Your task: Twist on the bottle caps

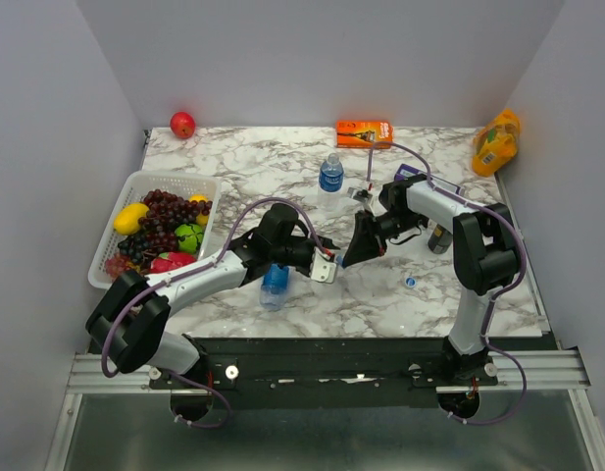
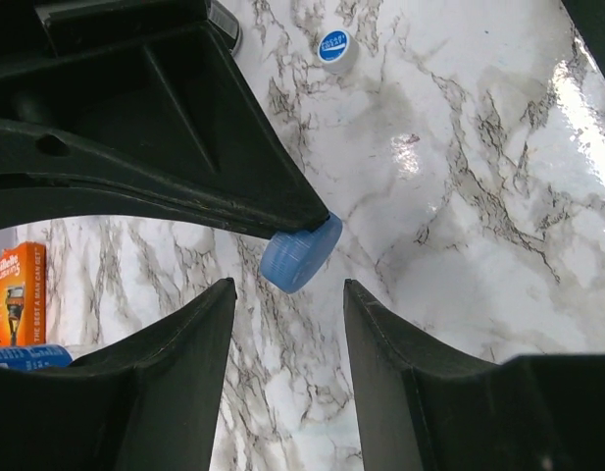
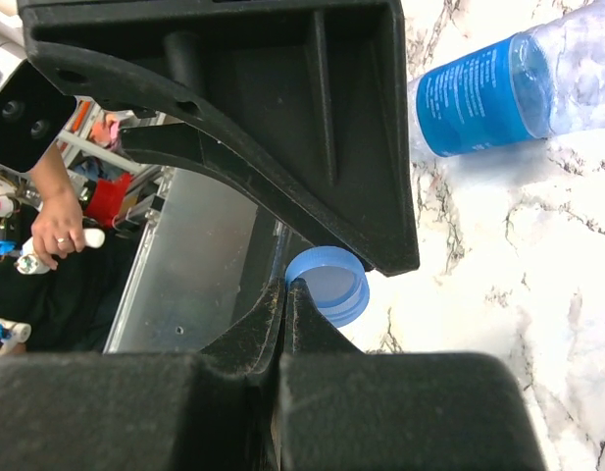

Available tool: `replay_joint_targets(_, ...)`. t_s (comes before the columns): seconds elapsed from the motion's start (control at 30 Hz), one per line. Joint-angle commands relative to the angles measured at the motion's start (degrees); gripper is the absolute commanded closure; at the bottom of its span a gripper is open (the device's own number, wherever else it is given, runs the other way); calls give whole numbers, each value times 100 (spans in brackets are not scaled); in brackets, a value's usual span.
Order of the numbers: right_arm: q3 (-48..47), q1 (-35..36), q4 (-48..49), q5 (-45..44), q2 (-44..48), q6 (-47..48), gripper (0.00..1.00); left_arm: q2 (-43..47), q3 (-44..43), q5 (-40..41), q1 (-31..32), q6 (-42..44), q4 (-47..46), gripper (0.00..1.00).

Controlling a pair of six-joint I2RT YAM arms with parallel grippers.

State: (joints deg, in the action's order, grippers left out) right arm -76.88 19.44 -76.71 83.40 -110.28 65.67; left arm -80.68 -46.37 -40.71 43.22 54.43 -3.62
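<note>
My right gripper (image 3: 286, 283) is shut on the rim of a small blue bottle cap (image 3: 327, 285), pinching its wall edge-on above the table. My left gripper (image 2: 288, 287) stands open, and that cap (image 2: 300, 253) hangs just beyond its fingertips, not between them. In the top view the two grippers meet tip to tip at mid-table, left (image 1: 328, 267) and right (image 1: 349, 257). A second cap (image 1: 410, 282) lies on the marble to the right. One clear bottle with a blue label (image 1: 275, 285) sits under my left arm. Another bottle (image 1: 330, 174) stands upright further back.
A white basket (image 1: 208, 183) of fruit sits at the left. An orange razor box (image 1: 364, 131) and a red apple (image 1: 182, 124) are by the back wall, and a yellow-orange bag (image 1: 496, 142) is at the back right. A dark can (image 1: 439, 238) stands behind my right arm.
</note>
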Motion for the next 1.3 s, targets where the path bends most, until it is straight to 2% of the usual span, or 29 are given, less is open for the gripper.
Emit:
replay_joint_targets(0.0,-116,16,-1083,72,6,-37,94,-18,-118,-253,-7,-82,-263,46)
replay_joint_targets(0.63,-239,25,-1074,19,-134,-125,94,-158,-311,-675,11,120,19,61)
replay_joint_targets(0.83,-310,16,-1083,28,-143,-125,91,-141,-373,-754,11,348,510,77)
replay_joint_targets(0.87,-432,-2,-1075,-7,-152,-125,86,-114,-373,-737,2,340,572,81)
replay_joint_targets(0.9,-529,-19,-1074,-42,-160,-142,66,-27,-382,-693,2,270,616,85)
replay_joint_targets(0.93,-625,-37,-1074,-112,-143,-142,29,26,-390,-667,-7,200,738,89)
replay_joint_targets(0.97,-705,-46,-1074,-139,-143,-151,1,79,-408,-649,-24,156,835,93)
replay_joint_targets(1.13,-1241,-98,-1066,-253,-161,-247,0,404,-565,-509,-200,-239,1467,96)
replay_joint_targets(1.2,-1416,-142,-751,-455,-91,-675,0,483,-636,-395,-253,-686,1565,96)
replay_joint_targets(1.23,-1496,-229,-506,-673,119,-957,0,518,-689,-350,-279,-1237,1635,96)
replay_joint_targets(1.27,-1479,-274,393,-910,277,-1360,0,545,-698,-246,-288,-1547,1619,96)
